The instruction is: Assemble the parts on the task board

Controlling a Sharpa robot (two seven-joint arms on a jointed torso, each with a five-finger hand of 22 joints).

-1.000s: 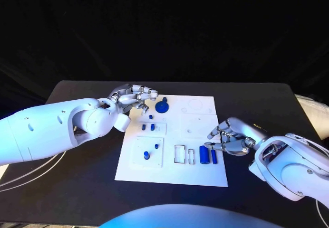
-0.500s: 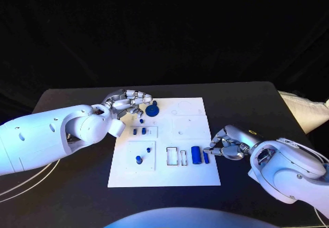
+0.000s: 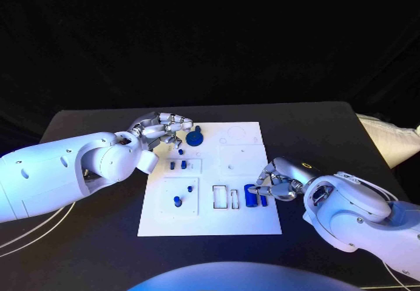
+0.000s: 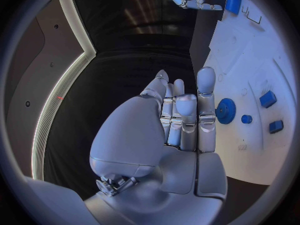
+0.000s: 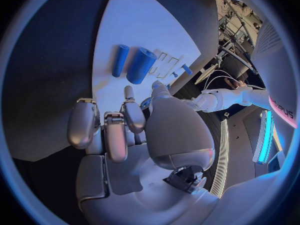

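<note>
head view: the task board (image 3: 236, 221) lies mid-frame. on it i see a blue gear (image 3: 194, 139) upper left, small blue pieces (image 3: 178, 165) in a recess below it, two more (image 3: 181, 201) lower left, and two blue cylinders (image 3: 255, 197) loose at the board's right edge beside empty slots, so i'd judge most of the assembly is left. the left hand (image 3: 164, 128) hangs just beside the gear, fingers curled. the right hand (image 3: 278, 180) sits at the cylinders; whether it grips one i cannot tell.

left wrist view: the left hand's fingers (image 4: 205, 110) are bent, one more than the others, holding nothing, the gear just past them.

right wrist view: the right hand's fingers (image 5: 115, 135) are bent, apart from the cylinders and empty as far as shows; the thumb is in view.
</note>
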